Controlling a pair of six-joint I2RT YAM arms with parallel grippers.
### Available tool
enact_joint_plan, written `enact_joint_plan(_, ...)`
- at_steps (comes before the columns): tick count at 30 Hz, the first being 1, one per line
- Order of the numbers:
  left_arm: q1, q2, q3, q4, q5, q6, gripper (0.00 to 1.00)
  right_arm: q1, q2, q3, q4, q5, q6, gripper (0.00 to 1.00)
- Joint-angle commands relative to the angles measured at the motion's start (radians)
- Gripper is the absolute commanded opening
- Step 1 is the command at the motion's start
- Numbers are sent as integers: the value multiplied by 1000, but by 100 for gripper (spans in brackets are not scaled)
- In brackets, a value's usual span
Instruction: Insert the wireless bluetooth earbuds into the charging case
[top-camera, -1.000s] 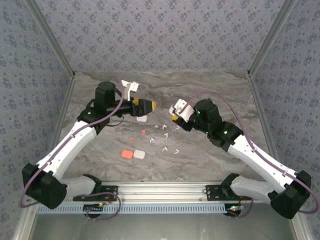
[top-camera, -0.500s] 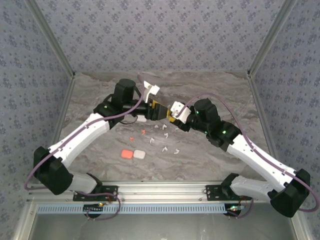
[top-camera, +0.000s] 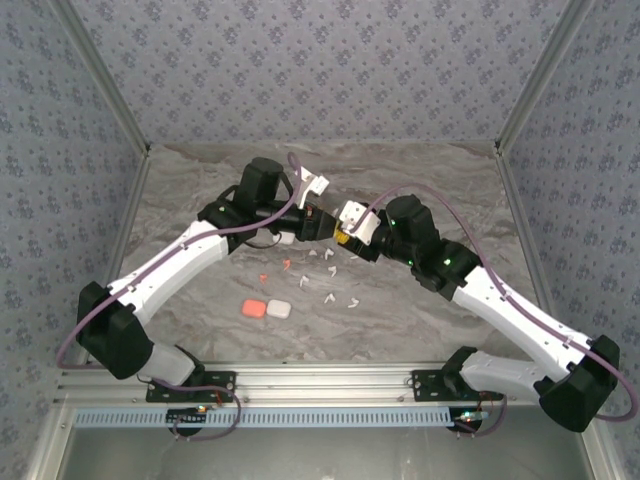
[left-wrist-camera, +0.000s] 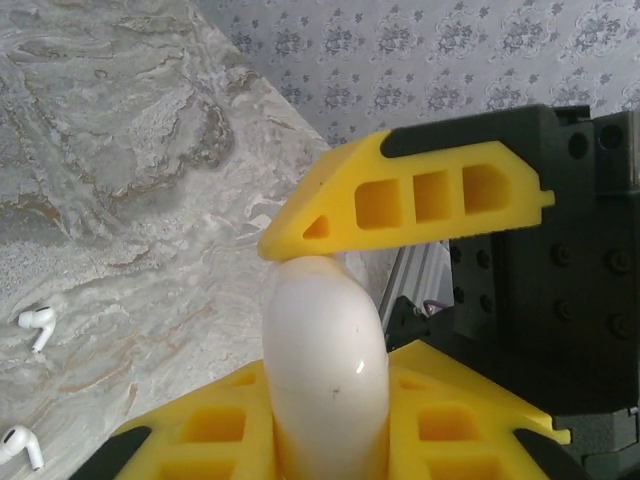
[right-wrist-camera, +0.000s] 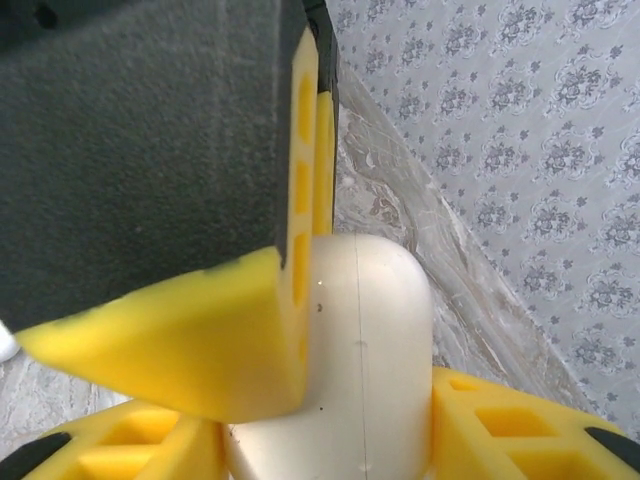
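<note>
Over the table (top-camera: 450, 180), left end effector (top-camera: 324, 226) has closed on the charging case (left-wrist-camera: 325, 350) (right end effector (top-camera: 345, 237) is letting go).

The white charging case (left-wrist-camera: 325, 370) runs off the bottom edge of both wrist views, and in the top view it is all but hidden where the left gripper (top-camera: 322, 226) and the right gripper (top-camera: 347, 233) meet. In the right wrist view the left gripper's near yellow finger (right-wrist-camera: 170, 360) is blurred, and whether the right gripper's own fingers (right-wrist-camera: 500, 425) press the case or stand just off it cannot be told. The earbuds (top-camera: 352, 301) on the worktop (top-camera: 420, 310) are too small in the top view to show their shape.
</note>
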Motion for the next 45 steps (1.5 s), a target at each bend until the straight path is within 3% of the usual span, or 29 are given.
enact_joint_plan(1, -9, -16, 35, -3, 1, 24, 19, -20, 4, 58, -51, -28, 43, 57)
enact_joint_plan(4, -9, -36, 15, 31, -49, 33, 14, -71, -16, 61, -107, -121, 87, 75)
enact_joint_plan(8, -9, -91, -72, 179, -92, 49, 10, -189, -61, 35, -135, -382, 178, 100)
enact_joint_plan(12, -9, -159, -204, 413, -122, 47, 5, -344, -85, -15, -34, -688, 338, 100)
enact_joint_plan(15, -9, -184, -277, 541, -129, 47, 3, -383, -90, -41, 67, -748, 434, 100)
enact_joint_plan(26, -13, -196, -319, 608, -97, 63, 0, -374, 13, 6, 154, -702, 503, 93)
enact_joint_plan(36, -17, -197, -317, 590, -71, 89, 0, -373, 81, 68, 160, -639, 514, 75)
enact_joint_plan(45, -20, -199, -315, 592, -61, 93, 0, -373, 126, 124, 140, -601, 503, 71)
